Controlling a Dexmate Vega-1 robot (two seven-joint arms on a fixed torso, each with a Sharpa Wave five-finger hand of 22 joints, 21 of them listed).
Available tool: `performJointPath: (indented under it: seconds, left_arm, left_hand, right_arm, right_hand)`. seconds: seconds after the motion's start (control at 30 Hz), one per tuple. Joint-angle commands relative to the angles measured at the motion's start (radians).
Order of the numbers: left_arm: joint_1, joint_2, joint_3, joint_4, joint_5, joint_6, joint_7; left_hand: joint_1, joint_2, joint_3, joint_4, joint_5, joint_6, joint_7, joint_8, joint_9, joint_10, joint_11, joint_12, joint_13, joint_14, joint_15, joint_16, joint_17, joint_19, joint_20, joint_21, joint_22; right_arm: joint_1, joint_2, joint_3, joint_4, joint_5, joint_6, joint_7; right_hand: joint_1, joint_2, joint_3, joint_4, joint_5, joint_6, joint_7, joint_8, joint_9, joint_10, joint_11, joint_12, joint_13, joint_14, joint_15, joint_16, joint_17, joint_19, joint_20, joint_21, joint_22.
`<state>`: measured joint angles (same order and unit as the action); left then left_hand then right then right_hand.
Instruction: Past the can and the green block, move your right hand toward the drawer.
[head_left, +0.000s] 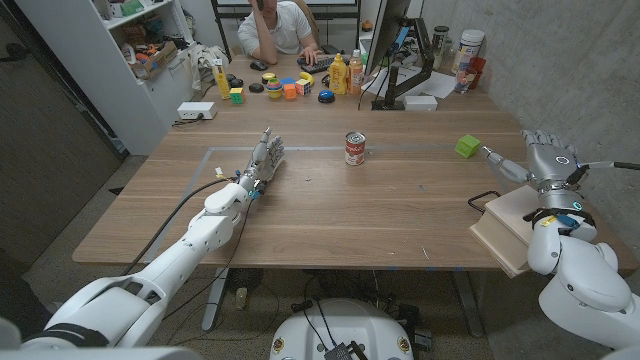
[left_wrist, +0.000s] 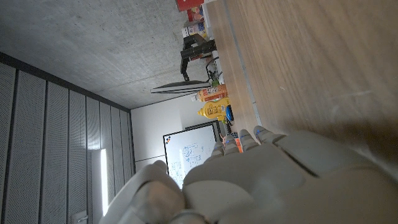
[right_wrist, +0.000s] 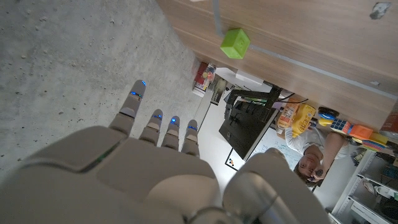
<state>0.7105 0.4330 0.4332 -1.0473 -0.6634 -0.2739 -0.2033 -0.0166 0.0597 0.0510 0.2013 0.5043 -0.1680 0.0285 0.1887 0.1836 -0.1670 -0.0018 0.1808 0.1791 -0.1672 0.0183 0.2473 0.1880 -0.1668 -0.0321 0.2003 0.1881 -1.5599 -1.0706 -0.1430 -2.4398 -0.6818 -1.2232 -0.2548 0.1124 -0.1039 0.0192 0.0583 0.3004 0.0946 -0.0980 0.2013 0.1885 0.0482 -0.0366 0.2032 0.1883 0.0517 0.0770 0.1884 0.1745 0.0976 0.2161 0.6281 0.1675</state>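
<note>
drawer (head_left: 512, 228) at tabletop's (head_left: 380, 215) right edge under right hand (head_left: 548, 160), fingers (head_left: 497, 158) spread and empty near green block (head_left: 466, 146), can (head_left: 354, 148) mid-table, left hand (head_left: 264, 163) released, empty.

My right hand (head_left: 547, 158) hovering at 3 o'clock, fingers apart, gripping nothing, reaching toward 12. My left hand (head_left: 264, 160) hovering at 10 o'clock, fingers extended, arm outstretched.
</note>
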Motion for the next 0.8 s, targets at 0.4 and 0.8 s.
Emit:
performJointPath:
  seconds: [0.4,0.8]
  left_arm:
    - [-0.027,-0.018,0.006,0.044,0.006,-0.003,-0.014]
    - [-0.026,-0.017,0.006,0.039,0.006,0.0,-0.014]
  left_hand:
    - [-0.003,0.137,-0.007,0.004,0.009,-0.258,0.0,0.003,0.005,-0.318,0.004,0.006,0.006,-0.275,0.003,0.001,0.006,-0.108,-0.017,0.003,0.003]
    - [-0.003,0.137,-0.008,0.004,0.009,-0.259,0.001,0.003,0.005,-0.318,0.005,0.006,0.006,-0.275,0.004,0.001,0.006,-0.109,-0.016,0.003,0.003]
  right_arm:
    - [-0.029,-0.031,-0.029,-0.027,0.217,-0.173,-0.114]
    - [-0.043,-0.009,-0.03,-0.024,0.208,-0.173,-0.094]
  right_hand:
    - [0.019,-0.003,-0.002,-0.002,0.013,-0.014,-0.007,-0.003,0.004,-0.011,-0.006,0.0,0.004,-0.011,0.002,-0.003,0.005,0.001,0.001,-0.022,0.003]
    - [0.035,0.005,0.001,-0.008,0.019,-0.021,-0.01,-0.005,0.004,-0.014,-0.006,0.001,0.004,-0.011,0.003,-0.003,0.005,0.001,0.001,-0.033,0.003]
